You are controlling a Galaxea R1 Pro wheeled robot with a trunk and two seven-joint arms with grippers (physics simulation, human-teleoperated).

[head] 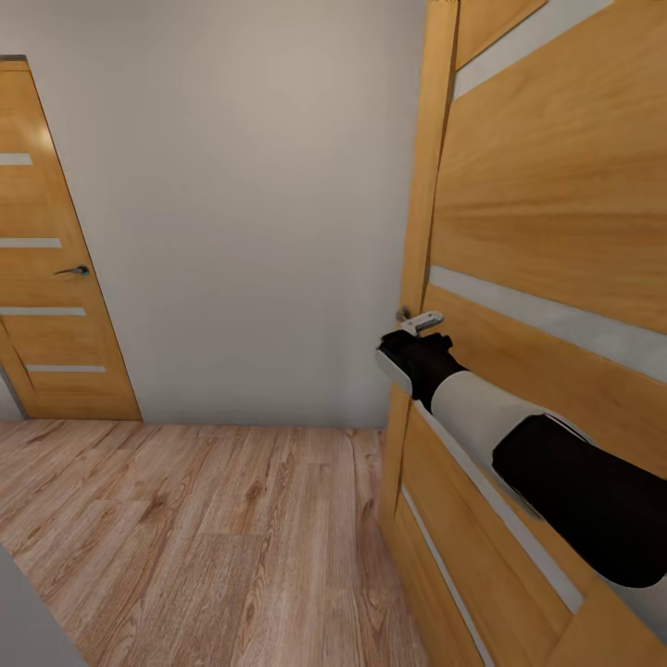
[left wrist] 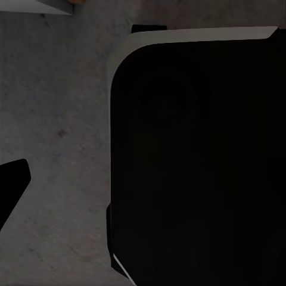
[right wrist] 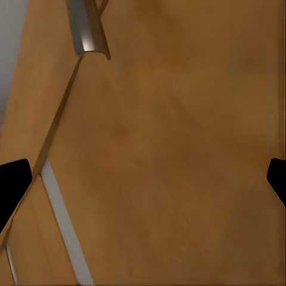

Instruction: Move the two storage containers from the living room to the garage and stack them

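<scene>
A corridor with a light wood plank floor and a plain pale grey wall is shown, and no orange-red storage bin is to be seen in any of the pictures, so the containers' place cannot be told from here.

Nearest, in the head view, the right arm, sleeved in black and white, is stretched forward along a honey-coloured wooden door with pale inlaid strips. The right pincer is seen in its wrist view with both dark fingertips spread wide at the edges of the picture, released and holding nothing, the door panel close in front. A small silver lever handle sits on that door just beyond the arm's black end; whether it is touched cannot be told. In the left wrist view a dark rounded body is shown over grey speckled ground, and one dark fingertip alone is visible, so the left pincer's state cannot be told.

Farther off, a second wooden door with a dark handle stands shut against the far wall.

By judgement, low open bins of this kind are likely light and stiff, with smooth walls that may slip; a hold on opposite rims would probably serve best.
</scene>
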